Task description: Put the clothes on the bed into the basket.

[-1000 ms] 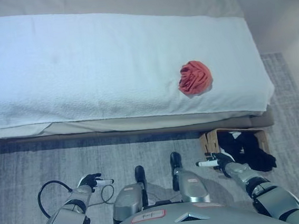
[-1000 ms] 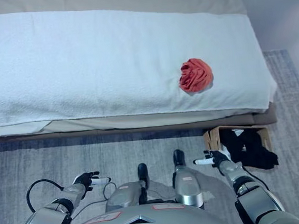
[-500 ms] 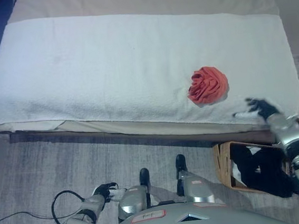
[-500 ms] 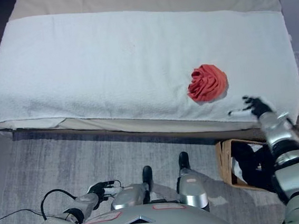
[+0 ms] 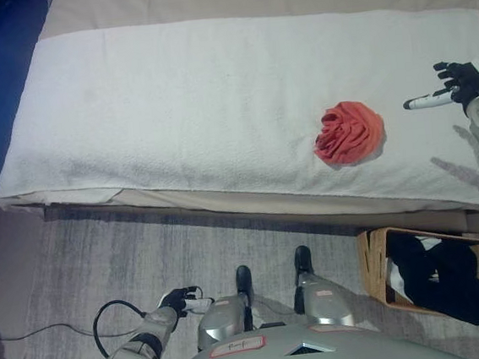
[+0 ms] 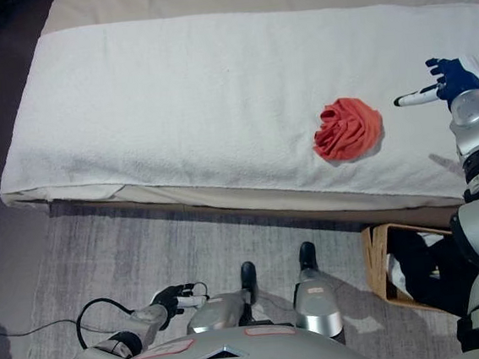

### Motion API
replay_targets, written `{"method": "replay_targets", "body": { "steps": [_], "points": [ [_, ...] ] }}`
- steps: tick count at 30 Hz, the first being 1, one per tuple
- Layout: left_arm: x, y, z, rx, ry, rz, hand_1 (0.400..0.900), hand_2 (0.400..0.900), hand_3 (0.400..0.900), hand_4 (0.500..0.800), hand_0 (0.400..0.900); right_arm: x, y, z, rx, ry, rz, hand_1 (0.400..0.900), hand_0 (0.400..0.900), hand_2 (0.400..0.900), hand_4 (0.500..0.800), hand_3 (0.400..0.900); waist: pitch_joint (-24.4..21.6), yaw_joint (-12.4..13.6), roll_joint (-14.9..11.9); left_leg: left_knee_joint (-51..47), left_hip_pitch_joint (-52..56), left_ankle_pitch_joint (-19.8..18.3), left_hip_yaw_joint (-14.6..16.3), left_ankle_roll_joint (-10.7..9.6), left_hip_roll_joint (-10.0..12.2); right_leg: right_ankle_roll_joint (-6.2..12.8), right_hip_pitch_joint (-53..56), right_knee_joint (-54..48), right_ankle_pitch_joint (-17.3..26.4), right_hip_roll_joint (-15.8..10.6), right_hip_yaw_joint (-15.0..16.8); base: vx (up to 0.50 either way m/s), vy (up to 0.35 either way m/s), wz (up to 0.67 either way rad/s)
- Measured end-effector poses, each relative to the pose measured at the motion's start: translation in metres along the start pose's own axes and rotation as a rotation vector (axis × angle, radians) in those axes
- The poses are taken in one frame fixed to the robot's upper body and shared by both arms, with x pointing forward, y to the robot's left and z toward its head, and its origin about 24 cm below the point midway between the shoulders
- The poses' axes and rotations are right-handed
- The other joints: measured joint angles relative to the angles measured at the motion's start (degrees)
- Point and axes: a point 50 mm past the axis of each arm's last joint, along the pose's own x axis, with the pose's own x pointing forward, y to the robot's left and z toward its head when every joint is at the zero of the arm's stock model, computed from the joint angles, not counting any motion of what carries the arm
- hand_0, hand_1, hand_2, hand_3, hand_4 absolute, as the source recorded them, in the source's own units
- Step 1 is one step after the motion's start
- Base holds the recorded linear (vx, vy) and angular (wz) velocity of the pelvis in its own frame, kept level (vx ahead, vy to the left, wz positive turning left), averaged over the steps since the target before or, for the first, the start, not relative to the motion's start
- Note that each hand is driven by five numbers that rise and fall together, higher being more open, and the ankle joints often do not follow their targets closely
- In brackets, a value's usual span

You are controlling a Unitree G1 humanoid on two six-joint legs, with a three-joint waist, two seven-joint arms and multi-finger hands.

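The bed (image 5: pixel 215 105), covered by a white towel-like blanket (image 5: pixel 177 143), fills the upper scene. A crumpled red garment (image 5: pixel 350 132) lies on the blanket toward the bed's right end, near its front edge. On the grey rug (image 5: pixel 103 260) just off the bed's front right corner stands a wicker basket (image 5: pixel 373 262) holding dark clothing (image 5: pixel 444 278) (partly spilling over the rim). The right hand (image 5: pixel 461 82) hovers above the bed, right of the red garment and apart from it, fingers extended, grasping nothing. The left hand (image 5: pixel 179 301) hangs low over the rug in front of the bed, loosely relaxed, empty.
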Motion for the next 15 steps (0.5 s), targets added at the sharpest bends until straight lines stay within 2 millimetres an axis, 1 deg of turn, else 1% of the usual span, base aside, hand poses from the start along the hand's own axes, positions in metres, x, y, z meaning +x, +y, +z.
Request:
{"method": "replay_targets", "body": {
  "steps": [2,3,5,7,11,12,15],
  "points": [
    [0.0,0.0,0.0,0.0,0.0,0.0,0.9,0.9,0.9,0.8,0.9,0.0,-0.001,0.001,0.0,0.0,-0.003,0.9,0.9,0.9,0.8,0.9,0.0,0.0,0.1,0.0,-0.2,0.0,0.0,0.0,0.0,-0.03,-0.2,0.0,0.0,0.0,0.0,-0.02,-0.003,0.02],
    [0.0,0.0,-0.001,-0.01,0.001,-0.001,0.9,0.9,0.9,0.8,0.9,0.001,-0.005,0.004,-0.012,0.009,-0.012,0.9,0.9,0.9,0.8,0.9,0.2,0.5,0.6,0.0,-1.6,0.3,-0.1,-0.3,0.0,-0.34,-1.6,0.0,0.3,0.0,-0.1,-0.08,-0.026,0.05],
    [0.0,-0.001,-0.002,-0.03,0.004,-0.003,0.9,0.9,0.9,0.8,0.9,0.002,-0.003,0.011,0.0,0.002,-0.012,0.9,0.9,0.9,0.8,0.9,0.5,1.1,1.1,0.2,-2.5,0.4,-0.1,-0.4,0.0,-0.34,-2.4,0.0,0.3,0.0,-0.1,-0.07,-0.028,0.05],
    [0.0,0.0,0.003,-0.034,-0.013,-0.001,0.9,0.9,0.9,0.8,0.9,0.003,-0.008,0.022,0.016,-0.017,-0.026,0.9,0.9,0.9,0.8,0.9,1.8,1.8,1.8,0.0,-3.7,0.9,-0.1,-0.7,-0.1,-0.74,-3.6,0.0,0.6,0.0,0.0,-0.02,-0.03,0.1],
    [0.0,-0.002,0.005,-0.019,-0.029,-0.008,0.9,0.9,0.9,0.8,0.9,0.004,-0.016,0.03,0.032,-0.023,-0.049,0.9,0.9,0.9,0.8,0.9,4.0,2.2,3.8,0.0,-5.5,1.6,-1.3,-1.2,0.0,-0.88,-4.9,0.0,0.7,-0.1,-1.2,-0.01,-0.029,0.15],
    [0.0,-0.003,0.005,-0.01,-0.033,-0.014,0.9,0.9,0.9,0.8,0.9,0.004,-0.02,0.033,0.036,-0.023,-0.059,0.9,0.9,0.9,0.8,0.9,5.0,2.7,4.5,0.0,-5.8,1.7,-1.4,-1.2,0.0,-0.88,-5.1,0.0,0.7,-0.1,-1.3,0.0,-0.03,0.13],
    [0.0,-0.006,0.008,-0.007,-0.054,-0.029,0.9,0.9,0.9,0.8,0.9,0.004,-0.028,0.039,0.051,-0.029,-0.089,0.9,0.9,0.9,0.8,0.9,6.9,3.8,5.6,0.0,-7.5,2.2,-1.6,-1.6,-0.1,-1.08,-6.7,0.1,0.9,-0.2,-1.5,0.0,-0.021,0.12]
  ]
}}
